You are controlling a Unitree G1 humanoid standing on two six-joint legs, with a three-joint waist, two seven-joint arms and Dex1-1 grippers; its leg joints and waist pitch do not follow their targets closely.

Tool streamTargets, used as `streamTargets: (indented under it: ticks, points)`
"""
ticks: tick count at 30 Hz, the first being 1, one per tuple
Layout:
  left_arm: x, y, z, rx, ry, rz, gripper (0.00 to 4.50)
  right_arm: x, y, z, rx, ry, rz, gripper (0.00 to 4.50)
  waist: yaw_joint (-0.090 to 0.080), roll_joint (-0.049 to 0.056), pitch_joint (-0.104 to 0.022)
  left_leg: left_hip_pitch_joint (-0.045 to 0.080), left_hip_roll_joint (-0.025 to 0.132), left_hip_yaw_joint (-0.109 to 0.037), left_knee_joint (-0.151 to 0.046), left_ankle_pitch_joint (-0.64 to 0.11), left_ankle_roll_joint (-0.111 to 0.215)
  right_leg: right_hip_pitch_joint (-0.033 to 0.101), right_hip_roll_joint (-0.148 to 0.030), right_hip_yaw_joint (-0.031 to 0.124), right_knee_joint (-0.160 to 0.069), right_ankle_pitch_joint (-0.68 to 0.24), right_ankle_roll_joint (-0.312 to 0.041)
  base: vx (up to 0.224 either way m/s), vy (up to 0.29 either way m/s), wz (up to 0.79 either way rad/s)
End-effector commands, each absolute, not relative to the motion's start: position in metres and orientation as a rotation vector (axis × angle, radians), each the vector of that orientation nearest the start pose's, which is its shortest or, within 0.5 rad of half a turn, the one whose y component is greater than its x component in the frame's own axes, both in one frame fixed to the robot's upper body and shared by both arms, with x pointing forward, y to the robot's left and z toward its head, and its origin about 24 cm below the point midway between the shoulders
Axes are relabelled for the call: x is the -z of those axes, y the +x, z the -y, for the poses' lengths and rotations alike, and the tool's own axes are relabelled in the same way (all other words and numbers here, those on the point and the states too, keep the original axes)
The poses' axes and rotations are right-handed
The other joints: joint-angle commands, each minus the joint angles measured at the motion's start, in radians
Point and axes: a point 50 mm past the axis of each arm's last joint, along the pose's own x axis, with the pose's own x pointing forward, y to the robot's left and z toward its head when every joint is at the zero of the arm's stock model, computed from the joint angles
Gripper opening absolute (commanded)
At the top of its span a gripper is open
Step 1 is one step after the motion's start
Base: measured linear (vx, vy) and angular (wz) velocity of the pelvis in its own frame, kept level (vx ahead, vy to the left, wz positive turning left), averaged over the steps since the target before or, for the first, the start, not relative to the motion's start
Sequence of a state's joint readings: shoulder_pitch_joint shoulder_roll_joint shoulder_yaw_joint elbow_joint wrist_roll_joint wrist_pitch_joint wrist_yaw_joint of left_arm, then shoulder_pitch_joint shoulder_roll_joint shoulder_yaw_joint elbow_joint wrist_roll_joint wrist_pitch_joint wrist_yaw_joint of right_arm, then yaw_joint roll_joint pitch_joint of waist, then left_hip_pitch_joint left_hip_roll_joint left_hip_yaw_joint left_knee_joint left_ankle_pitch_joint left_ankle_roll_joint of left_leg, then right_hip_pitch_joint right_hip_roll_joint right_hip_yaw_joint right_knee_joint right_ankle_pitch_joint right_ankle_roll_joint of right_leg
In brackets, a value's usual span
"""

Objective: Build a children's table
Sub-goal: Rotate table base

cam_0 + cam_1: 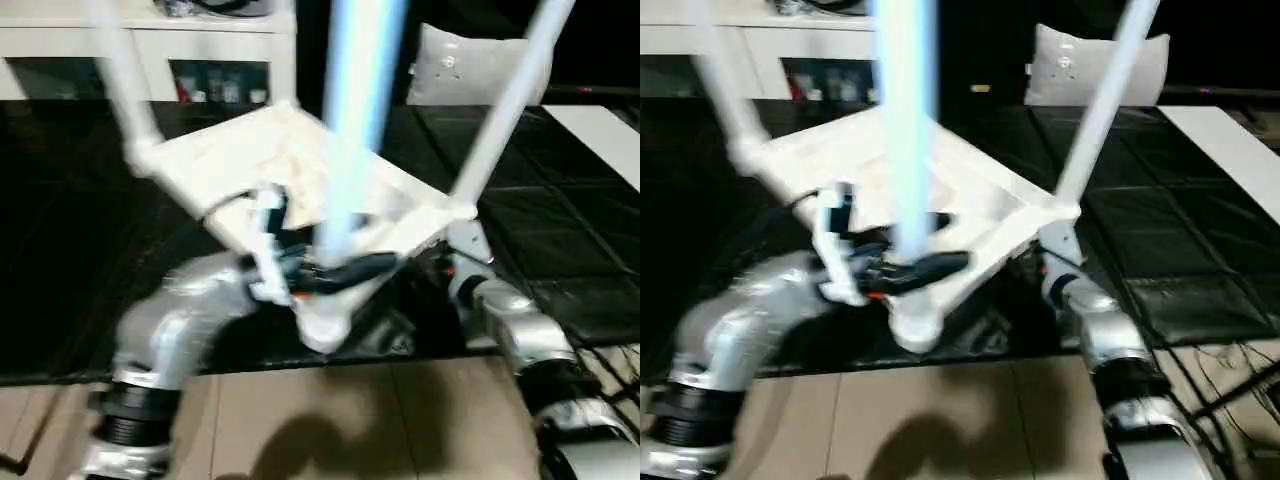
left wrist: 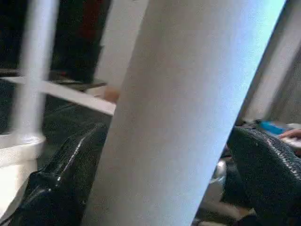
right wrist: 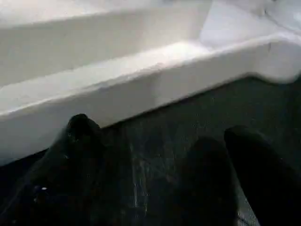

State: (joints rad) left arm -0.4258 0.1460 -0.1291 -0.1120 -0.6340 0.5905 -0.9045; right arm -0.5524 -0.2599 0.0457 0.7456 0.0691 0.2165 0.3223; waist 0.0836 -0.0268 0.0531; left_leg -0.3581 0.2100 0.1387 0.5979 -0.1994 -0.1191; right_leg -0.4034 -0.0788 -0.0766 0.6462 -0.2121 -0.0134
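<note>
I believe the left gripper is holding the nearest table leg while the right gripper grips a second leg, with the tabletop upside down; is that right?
Not quite: the right gripper holds no leg. The right wrist view shows its fingers apart beside the tabletop's rim, holding nothing. The rest stands: the left gripper holds the nearest leg, and the tabletop is upside down.

White tabletop (image 1: 300,160) and legs (image 1: 505,110); black fingers (image 2: 263,169); silver forearms (image 1: 170,330); dark tiled mat (image 1: 560,240); beige floor (image 1: 380,420).
</note>
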Motion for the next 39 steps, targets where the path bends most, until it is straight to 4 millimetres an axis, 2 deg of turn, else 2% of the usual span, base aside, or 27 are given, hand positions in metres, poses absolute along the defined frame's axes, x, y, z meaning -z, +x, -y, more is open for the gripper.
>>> streamTargets:
  ticks: [1,2,3,4,5,9,11,15,17,18,19,21,22,23,26,27,28,32,33,34,35,36,37,39]
  points:
    - [-0.156,0.263,-0.037,1.497,-0.376,0.046,4.44,-0.036,0.350,0.148,-0.426,-0.151,-0.356,4.50,0.003,-0.010,-0.072,-0.018,-0.002,0.023,-0.056,-0.004,0.030,0.083,-0.042,0.044,-0.064,0.033,-0.200,0.000,0.000,0.00]
    - [-0.156,0.263,-0.037,1.498,-0.377,0.046,4.44,-0.036,0.350,0.146,-0.431,-0.152,-0.356,4.50,-0.001,-0.012,-0.071,-0.018,-0.002,0.024,-0.056,-0.009,0.030,0.083,-0.042,0.046,-0.065,0.031,-0.196,0.000,0.000,0.00]
    - [-0.156,0.264,-0.034,1.500,-0.379,0.045,4.44,-0.035,0.350,0.143,-0.443,-0.154,-0.356,4.50,-0.003,-0.008,-0.070,-0.018,-0.002,0.024,-0.057,-0.016,0.028,0.083,-0.042,0.047,-0.065,0.027,-0.197,0.000,0.000,0.00]
    - [-0.156,0.264,-0.029,1.495,-0.377,0.042,4.44,-0.034,0.350,0.138,-0.465,-0.160,-0.355,4.50,-0.008,-0.012,-0.070,-0.014,-0.001,0.025,-0.057,-0.032,0.027,0.080,-0.042,0.047,-0.067,0.014,-0.197,0.000,0.000,0.00]
    - [-0.156,0.264,-0.028,1.490,-0.374,0.042,4.44,-0.033,0.350,0.136,-0.470,-0.162,-0.355,4.50,-0.015,-0.015,-0.068,-0.015,-0.002,0.026,-0.058,-0.043,0.028,0.080,-0.040,0.048,-0.069,-0.003,-0.199,0.000,0.000,0.00]
    - [-0.151,0.274,-0.016,1.372,-0.323,0.036,4.44,-0.029,0.352,0.133,-0.441,-0.156,-0.359,4.50,-0.020,-0.013,-0.067,-0.010,0.002,0.027,-0.058,-0.074,0.033,0.075,-0.041,0.050,-0.077,-0.054,-0.196,0.000,0.000,0.00]
    - [-0.148,0.285,-0.014,1.274,-0.277,0.030,4.44,-0.026,0.352,0.141,-0.414,-0.159,-0.370,4.50,-0.018,-0.017,-0.066,-0.007,0.002,0.028,-0.058,-0.086,0.036,0.073,-0.040,0.051,-0.079,-0.072,-0.191,0.000,0.000,0.00]
    - [-0.147,0.294,-0.016,1.194,-0.233,0.039,4.44,-0.022,0.349,0.158,-0.366,-0.161,-0.381,4.50,-0.014,-0.017,-0.066,-0.006,0.001,0.028,-0.057,-0.088,0.039,0.071,-0.040,0.051,-0.081,-0.080,-0.182,0.000,0.000,0.00]
    - [-0.148,0.295,-0.015,1.175,-0.237,0.057,4.44,-0.021,0.347,0.170,-0.332,-0.155,-0.384,4.50,-0.009,-0.016,-0.068,-0.005,0.002,0.028,-0.057,-0.084,0.041,0.070,-0.041,0.052,-0.078,-0.066,-0.191,0.000,0.000,0.00]
    - [-0.148,0.295,-0.014,1.172,-0.238,0.068,4.44,-0.019,0.345,0.179,-0.315,-0.154,-0.382,4.50,-0.007,-0.012,-0.067,-0.004,0.002,0.028,-0.056,-0.082,0.043,0.069,-0.041,0.052,-0.079,-0.059,-0.196,0.000,0.000,0.00]
    - [-0.148,0.295,-0.014,1.170,-0.235,0.072,4.44,-0.019,0.345,0.181,-0.313,-0.154,-0.379,4.50,-0.005,-0.016,-0.068,-0.006,0.003,0.029,-0.055,-0.078,0.045,0.071,-0.041,0.052,-0.078,-0.043,-0.201,0.000,0.000,0.00]
    - [-0.145,0.293,-0.019,1.193,-0.205,0.077,4.44,-0.022,0.341,0.192,-0.298,-0.136,-0.350,4.50,0.006,-0.010,-0.069,-0.005,0.001,0.029,-0.055,-0.072,0.053,0.071,-0.040,0.054,-0.075,-0.017,-0.205,0.000,0.000,0.00]
    - [-0.143,0.293,-0.024,1.218,-0.172,0.074,4.44,-0.024,0.338,0.198,-0.310,-0.109,-0.344,4.50,0.011,-0.012,-0.068,-0.003,0.000,0.029,-0.055,-0.075,0.060,0.071,-0.038,0.053,-0.078,-0.015,-0.201,0.000,0.000,0.00]
    - [-0.140,0.292,-0.029,1.242,-0.142,0.064,4.44,-0.027,0.335,0.202,-0.323,-0.096,-0.333,4.50,0.013,-0.009,-0.068,-0.004,0.001,0.027,-0.057,-0.082,0.064,0.071,-0.039,0.052,-0.077,-0.023,-0.199,0.000,0.000,0.00]
    - [-0.132,0.289,-0.046,1.322,-0.062,0.022,4.44,-0.037,0.327,0.212,-0.373,-0.115,-0.280,4.50,0.011,-0.008,-0.066,-0.002,0.003,0.027,-0.060,-0.101,0.057,0.069,-0.039,0.051,-0.081,-0.062,-0.193,0.000,0.000,0.00]
    - [-0.130,0.288,-0.052,1.347,-0.041,0.005,4.44,-0.040,0.325,0.214,-0.392,-0.124,-0.265,4.50,0.014,-0.001,-0.064,-0.001,0.003,0.025,-0.062,-0.112,0.056,0.068,-0.040,0.051,-0.083,-0.077,-0.190,0.000,0.000,0.00]
    - [-0.129,0.287,-0.056,1.363,-0.022,-0.011,4.44,-0.042,0.323,0.216,-0.409,-0.137,-0.252,4.50,0.009,-0.006,-0.063,-0.003,0.004,0.025,-0.064,-0.125,0.052,0.069,-0.039,0.052,-0.084,-0.095,-0.185,0.000,0.000,0.00]
    - [-0.116,0.293,-0.083,1.423,0.156,-0.122,4.44,-0.056,0.310,0.227,-0.527,-0.274,-0.203,4.50,0.010,0.002,-0.059,0.002,0.003,0.027,-0.066,-0.165,0.043,0.063,-0.039,0.053,-0.093,-0.179,-0.168,0.000,0.000,0.00]
    - [-0.115,0.293,-0.084,1.424,0.170,-0.127,4.28,-0.056,0.309,0.227,-0.538,-0.278,-0.202,4.50,0.010,0.002,-0.058,0.002,0.002,0.026,-0.068,-0.168,0.046,0.063,-0.037,0.052,-0.097,-0.185,-0.164,0.000,0.000,0.00]
    - [-0.109,0.297,-0.089,1.424,0.256,-0.150,4.28,-0.060,0.304,0.228,-0.595,-0.297,-0.202,4.50,0.011,0.005,-0.058,0.002,0.001,0.024,-0.068,-0.170,0.049,0.063,-0.036,0.052,-0.099,-0.187,-0.158,0.000,0.000,0.00]
    - [-0.103,0.302,-0.094,1.422,0.359,-0.176,4.18,-0.064,0.298,0.229,-0.663,-0.314,-0.210,4.50,0.010,0.003,-0.058,0.003,0.002,0.024,-0.068,-0.175,0.051,0.063,-0.036,0.052,-0.100,-0.191,-0.154,0.000,0.000,0.00]
    - [-0.101,0.304,-0.095,1.422,0.386,-0.182,4.18,-0.065,0.296,0.229,-0.681,-0.315,-0.214,4.50,0.010,0.001,-0.059,0.003,0.002,0.024,-0.068,-0.178,0.055,0.063,-0.036,0.052,-0.101,-0.191,-0.151,0.000,0.000,0.00]
    - [-0.098,0.306,-0.096,1.418,0.442,-0.189,3.98,-0.067,0.293,0.229,-0.709,-0.313,-0.220,4.50,0.011,0.003,-0.062,-0.001,0.005,0.020,-0.069,-0.156,0.055,0.067,-0.041,0.053,-0.093,-0.156,-0.159,0.000,0.000,0.00]
    - [-0.095,0.309,-0.096,1.416,0.497,-0.194,3.87,-0.069,0.291,0.229,-0.739,-0.308,-0.231,4.50,0.012,0.001,-0.062,0.000,0.005,0.021,-0.068,-0.157,0.059,0.066,-0.039,0.053,-0.096,-0.147,-0.161,0.000,0.000,0.00]
